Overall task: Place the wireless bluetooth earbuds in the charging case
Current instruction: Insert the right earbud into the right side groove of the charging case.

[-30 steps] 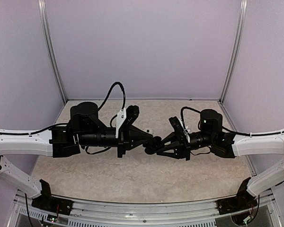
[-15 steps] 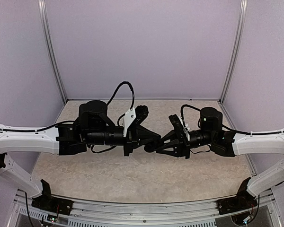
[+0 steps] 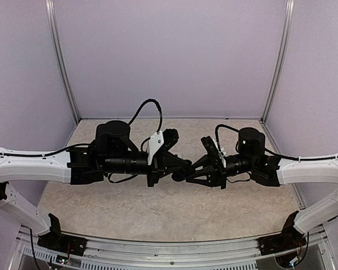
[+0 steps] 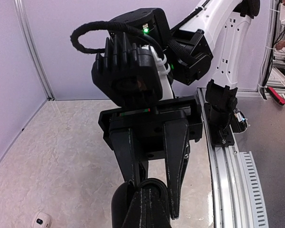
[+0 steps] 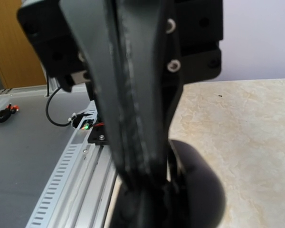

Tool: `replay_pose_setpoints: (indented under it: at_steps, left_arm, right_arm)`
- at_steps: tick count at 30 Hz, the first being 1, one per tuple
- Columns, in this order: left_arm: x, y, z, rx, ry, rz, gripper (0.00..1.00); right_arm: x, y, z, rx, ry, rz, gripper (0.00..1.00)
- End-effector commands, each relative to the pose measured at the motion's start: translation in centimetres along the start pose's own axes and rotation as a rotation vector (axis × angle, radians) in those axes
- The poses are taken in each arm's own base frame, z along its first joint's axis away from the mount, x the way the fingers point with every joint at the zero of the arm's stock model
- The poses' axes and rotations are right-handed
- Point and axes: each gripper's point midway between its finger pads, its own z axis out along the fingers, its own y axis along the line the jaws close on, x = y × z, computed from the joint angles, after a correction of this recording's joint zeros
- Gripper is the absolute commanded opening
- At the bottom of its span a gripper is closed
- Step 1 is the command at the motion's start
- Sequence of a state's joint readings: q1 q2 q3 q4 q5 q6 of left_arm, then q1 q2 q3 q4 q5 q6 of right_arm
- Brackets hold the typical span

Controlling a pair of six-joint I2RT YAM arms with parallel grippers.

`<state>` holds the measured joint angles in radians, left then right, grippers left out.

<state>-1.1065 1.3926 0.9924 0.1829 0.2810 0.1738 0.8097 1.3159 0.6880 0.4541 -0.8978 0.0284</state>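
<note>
Lilac walls surround a beige marbled tabletop. Both arms meet tip to tip in mid-air above it. Right tool: fingers part spread, apparently gripping a black rounded pebble-shaped case at their tips. Left tool: fingers pressed nearly together, tips right against the black case; what they pinch is hidden. Tiny black earbuds can't be made out, too dark at the case. Small white pebble-shaped case lies on the tabletop, well below the black case.
</note>
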Motion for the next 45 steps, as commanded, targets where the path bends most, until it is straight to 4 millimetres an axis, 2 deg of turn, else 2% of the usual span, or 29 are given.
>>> replay_pose_setpoints:
  at_steps: [1,7,13,22,26,30,35,39,42,45]
  left_arm:
    - [0.1,-0.3,-0.1,0.004,0.019,0.023,0.0]
    - [0.4,-0.8,0.6,0.037,0.031,0.031,0.0]
    - [1.8,-1.0,1.5,0.049,0.092,0.036,0.0]
    - [2.5,-1.1,1.8,0.054,0.131,0.05,0.0]
    - [1.2,0.3,1.2,-0.02,0.126,0.083,0.14]
    - [-1.6,1.1,-0.2,-0.074,0.069,0.124,0.3]
    - [-4.2,1.8,-2.3,-0.139,0.0,0.149,0.42]
    - [-5.0,2.5,-4.3,-0.211,-0.057,0.133,0.56]
    - [-4.7,2.9,-5.4,-0.251,-0.079,0.125,0.65]
    - [-4.3,3.0,-5.8,-0.258,-0.093,0.101,0.8]
  right_arm:
    - [-0.9,0.7,-0.3,-0.006,-0.027,-0.022,0.0]
    - [-1.5,0.8,-0.4,-0.01,-0.034,-0.033,0.0]
    - [-1.9,1.1,-0.5,-0.017,-0.041,-0.047,0.0]
    - [-2.1,1.2,-0.6,-0.015,-0.041,-0.054,0.0]
    - [-1.5,1.1,-0.5,-0.012,-0.035,-0.046,0.0]
    - [-1.3,0.8,-0.5,0.004,-0.032,-0.041,0.0]
    - [-1.0,0.6,-0.4,0.008,-0.026,-0.029,0.0]
    - [-1.2,0.6,-0.4,0.011,-0.027,-0.034,0.0]
    - [-1.3,0.6,-0.4,0.009,-0.029,-0.036,0.0]
    - [-1.5,0.6,-0.4,0.006,-0.033,-0.038,0.0]
